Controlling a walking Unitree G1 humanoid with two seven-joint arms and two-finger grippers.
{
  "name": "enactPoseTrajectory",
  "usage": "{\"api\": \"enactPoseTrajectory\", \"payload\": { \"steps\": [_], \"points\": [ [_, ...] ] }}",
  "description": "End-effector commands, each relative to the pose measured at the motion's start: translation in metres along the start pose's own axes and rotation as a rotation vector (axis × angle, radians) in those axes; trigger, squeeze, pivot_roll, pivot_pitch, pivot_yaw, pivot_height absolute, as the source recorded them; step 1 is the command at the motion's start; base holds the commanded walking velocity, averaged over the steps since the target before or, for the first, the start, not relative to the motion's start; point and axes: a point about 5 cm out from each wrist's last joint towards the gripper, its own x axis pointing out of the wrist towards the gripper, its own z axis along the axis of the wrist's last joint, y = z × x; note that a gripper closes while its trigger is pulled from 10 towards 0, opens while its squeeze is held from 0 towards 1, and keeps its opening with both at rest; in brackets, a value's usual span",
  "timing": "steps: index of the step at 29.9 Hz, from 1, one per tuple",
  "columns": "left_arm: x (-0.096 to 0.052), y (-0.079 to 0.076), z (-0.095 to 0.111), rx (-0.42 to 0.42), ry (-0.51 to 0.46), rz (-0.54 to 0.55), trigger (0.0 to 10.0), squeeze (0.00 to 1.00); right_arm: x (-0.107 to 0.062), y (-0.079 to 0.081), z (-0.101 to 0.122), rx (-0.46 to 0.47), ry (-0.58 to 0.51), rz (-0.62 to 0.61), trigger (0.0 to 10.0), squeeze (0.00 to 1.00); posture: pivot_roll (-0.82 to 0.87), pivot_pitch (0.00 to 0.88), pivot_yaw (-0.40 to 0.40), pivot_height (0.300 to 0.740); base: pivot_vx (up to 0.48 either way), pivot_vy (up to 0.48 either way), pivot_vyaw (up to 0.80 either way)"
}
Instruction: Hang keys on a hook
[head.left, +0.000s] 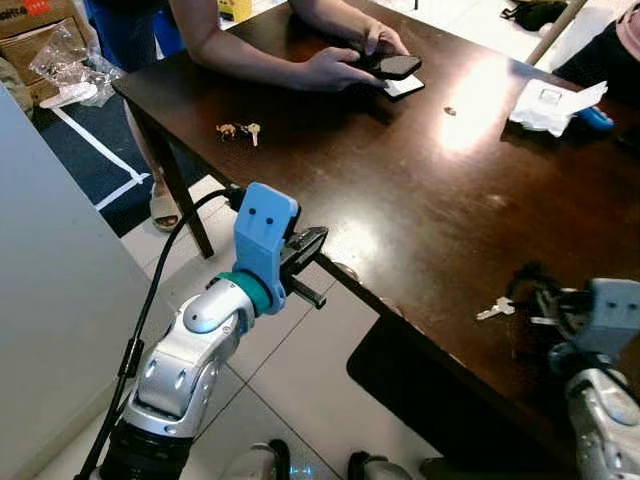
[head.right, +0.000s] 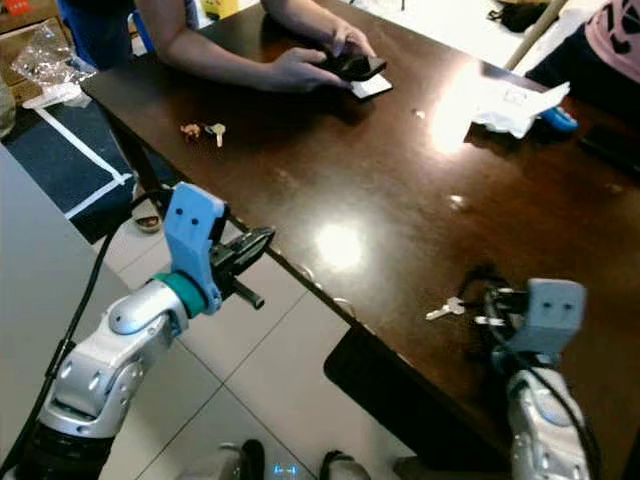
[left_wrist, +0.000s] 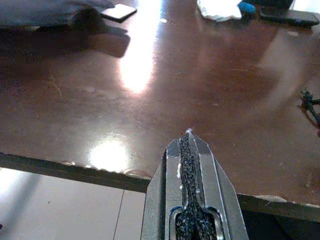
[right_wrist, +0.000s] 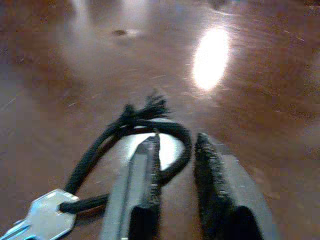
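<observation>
A silver key (head.left: 495, 309) on a black cord loop (right_wrist: 145, 125) lies on the dark wooden table (head.left: 400, 190), near its front edge on the right. My right gripper (right_wrist: 177, 140) is low over the loop and open. One finger (right_wrist: 150, 160) rests inside the loop, and the cord runs across the gap between the two fingers. The key head (right_wrist: 42, 215) lies beside that finger. My left gripper (head.left: 318, 240) is shut and holds nothing. It hovers at the table's front edge, pointing across the tabletop (left_wrist: 150, 100).
A second small bunch of keys (head.left: 240, 130) lies at the table's far left. A person's hands (head.left: 345, 65) hold a black phone (head.left: 393, 66) at the back. A white packet (head.left: 550, 105) sits at the back right. Tiled floor (head.left: 290, 370) lies below the edge.
</observation>
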Motion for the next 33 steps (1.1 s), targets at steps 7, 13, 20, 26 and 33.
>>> {"api": "enactPoseTrajectory", "payload": {
  "steps": [7, 13, 20, 26, 33],
  "points": [
    [-0.001, -0.001, -0.006, -0.007, 0.025, -0.001, 10.0, 0.00, -0.017, -0.006, -0.030, 0.053, 0.142, -0.026, 10.0, 1.00, -0.02, 0.145, 0.132, 0.740, 0.000, 0.000, 0.00],
    [-0.001, -0.001, -0.007, -0.007, 0.027, -0.002, 10.0, 0.00, -0.024, 0.004, -0.049, -0.007, 0.273, 0.057, 10.0, 0.00, -0.02, 0.146, 0.130, 0.740, 0.000, 0.000, 0.00],
    [-0.001, -0.002, -0.008, -0.009, 0.026, 0.000, 10.0, 0.00, -0.027, -0.002, -0.048, -0.072, 0.328, 0.071, 8.5, 0.00, -0.03, 0.144, 0.117, 0.740, 0.000, 0.000, 0.00],
    [-0.001, -0.003, -0.009, -0.015, 0.027, -0.002, 10.0, 0.00, -0.033, -0.014, -0.048, -0.108, 0.393, 0.059, 0.0, 0.00, -0.04, 0.142, 0.114, 0.740, 0.000, 0.000, 0.00],
    [0.001, -0.005, -0.010, -0.020, 0.026, -0.011, 10.0, 0.00, -0.043, -0.026, -0.061, -0.150, 0.514, 0.022, 0.0, 0.00, -0.06, 0.141, 0.114, 0.740, 0.000, 0.000, 0.00]
  ]
}}
